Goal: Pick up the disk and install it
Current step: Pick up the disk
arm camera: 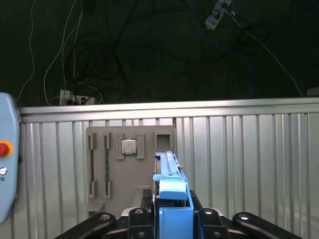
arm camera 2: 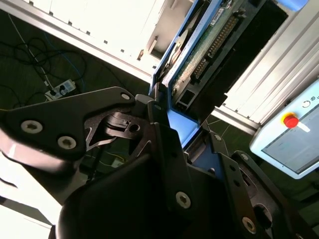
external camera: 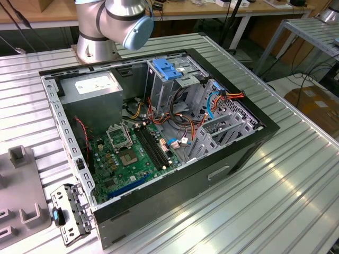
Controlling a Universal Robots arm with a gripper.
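1. Over the grey tray (arm camera: 130, 174), the gripper (arm camera: 172, 206) is clamped on the disk (arm camera: 171, 179), held edge-on by its blue rails (arm camera 2: 180, 128).
2. Risk: the grip on plastic rails is narrow, so any bump could twist or slip the disk.
3. Beside the tray is the open computer case (external camera: 254, 143). Loose cables (external camera: 222, 98) crowd its drive cage (external camera: 212, 135), a likely snag.
4. Teach pendant (arm camera: 6, 159) lies near the tray, clear of the disk.

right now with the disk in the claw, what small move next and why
Probably swing the disk toward the open computer case: the claw is shut on it above the grey tray, which lies beside the case, not over it.
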